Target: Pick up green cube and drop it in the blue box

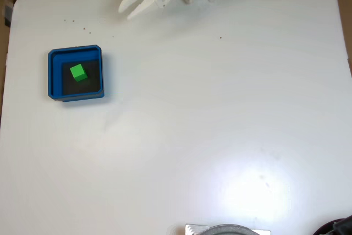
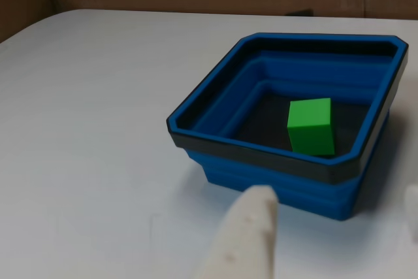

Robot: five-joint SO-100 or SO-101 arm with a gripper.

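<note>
One white table [image 1: 209, 130] bears the blue box [image 1: 53, 75].

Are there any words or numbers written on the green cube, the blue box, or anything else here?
None can be read. The green cube has plain faces, the blue box carries no label, and the white table is blank. The end effector shows no legible marks.

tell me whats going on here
Nothing is being handled right now. The cube sits on the black floor of the box, so the drop looks done. In the fixed view the end effector is at the table's top edge, well away from the box, fingers apart and empty. In the other view a white finger shows in the foreground, short of the box.
</note>
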